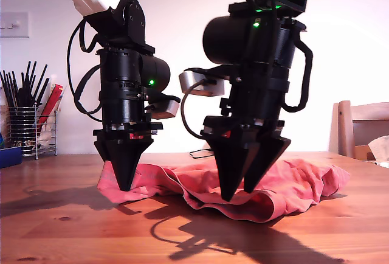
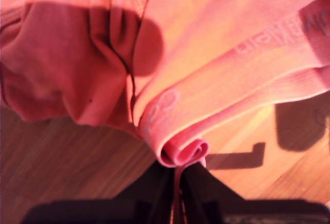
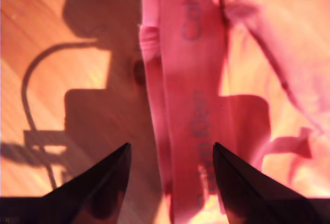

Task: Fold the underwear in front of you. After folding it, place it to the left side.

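The underwear [image 1: 273,185] lies crumpled on the wooden counter [image 1: 61,227], with bare wood toward the exterior view's left and front. My first tool [image 1: 126,182] is clamped on its folded waistband end at that view's left. My second tool [image 1: 243,194] stands apart, straddling the waistband [image 3: 191,105] mid-garment.
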You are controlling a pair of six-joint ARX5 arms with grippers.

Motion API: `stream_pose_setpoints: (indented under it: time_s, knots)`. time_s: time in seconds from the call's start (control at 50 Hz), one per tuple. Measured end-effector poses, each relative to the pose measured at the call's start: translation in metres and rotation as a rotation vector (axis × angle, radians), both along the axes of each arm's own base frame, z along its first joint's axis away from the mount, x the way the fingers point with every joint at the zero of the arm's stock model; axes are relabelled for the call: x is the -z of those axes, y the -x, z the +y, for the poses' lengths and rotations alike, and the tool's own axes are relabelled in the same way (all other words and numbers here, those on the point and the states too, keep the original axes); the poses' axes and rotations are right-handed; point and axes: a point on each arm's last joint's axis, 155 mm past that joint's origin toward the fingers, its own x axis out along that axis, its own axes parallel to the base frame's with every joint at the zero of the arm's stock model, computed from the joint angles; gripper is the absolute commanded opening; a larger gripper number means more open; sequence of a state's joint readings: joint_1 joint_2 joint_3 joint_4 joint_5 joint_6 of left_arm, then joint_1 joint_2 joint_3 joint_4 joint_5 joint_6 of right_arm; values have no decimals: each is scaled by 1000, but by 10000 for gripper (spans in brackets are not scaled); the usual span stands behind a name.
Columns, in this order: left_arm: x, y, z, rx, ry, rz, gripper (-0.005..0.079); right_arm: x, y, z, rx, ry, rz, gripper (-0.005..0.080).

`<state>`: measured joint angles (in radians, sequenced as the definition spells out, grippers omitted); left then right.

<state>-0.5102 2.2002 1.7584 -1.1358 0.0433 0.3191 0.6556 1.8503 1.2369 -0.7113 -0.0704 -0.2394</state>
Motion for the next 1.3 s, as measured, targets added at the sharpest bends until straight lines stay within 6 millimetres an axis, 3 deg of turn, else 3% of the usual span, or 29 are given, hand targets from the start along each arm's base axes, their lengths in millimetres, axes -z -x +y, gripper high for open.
stream_pose_setpoints:
  time_s: [0.2, 0.42, 0.88, 1.1, 1.3]
  knots:
    - [0, 0, 0, 0, 0, 0, -21, 22, 7, -5, 0, 47, 55, 464]
    - [0, -1, 0, 0, 1, -3, -21, 20, 3, 4, -16, 49, 16, 464]
    - [0, 0, 0, 0, 0, 0, -21, 23, -6, -5, -4, 110, -24, 472]
    - [0, 0, 0, 0, 0, 1, -21, 23, -4, -1, -35, 121, -36, 309]
    - [0, 3, 2, 0, -6, 13, -21, 23, -5, -3, -43, 134, -46, 270]
